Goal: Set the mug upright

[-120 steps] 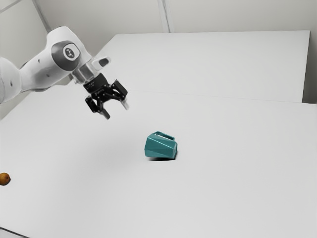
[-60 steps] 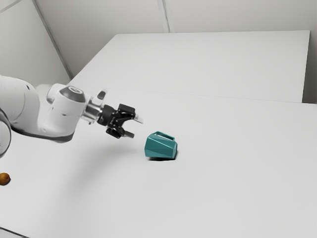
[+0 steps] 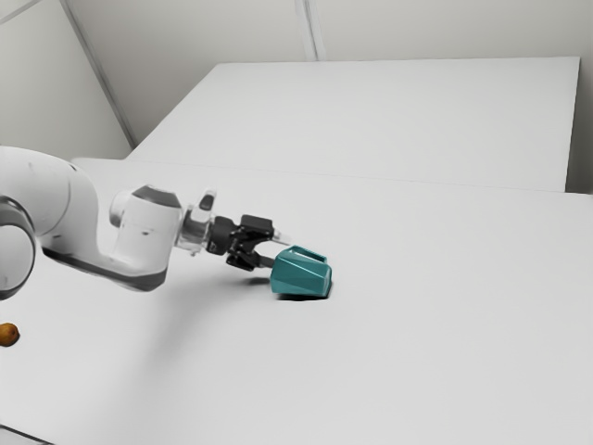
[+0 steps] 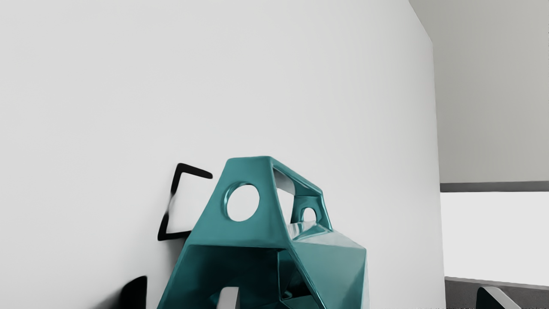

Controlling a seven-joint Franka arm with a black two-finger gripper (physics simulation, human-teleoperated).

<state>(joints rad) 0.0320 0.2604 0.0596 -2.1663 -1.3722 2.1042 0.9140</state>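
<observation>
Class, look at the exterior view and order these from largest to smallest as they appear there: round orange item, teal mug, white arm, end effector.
1. White arm
2. Teal mug and end effector: too alike in apparent size to rank
3. Round orange item

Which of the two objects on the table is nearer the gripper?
The teal mug, on its side just ahead of the gripper; the small orange object is at the exterior view's left edge.
</observation>
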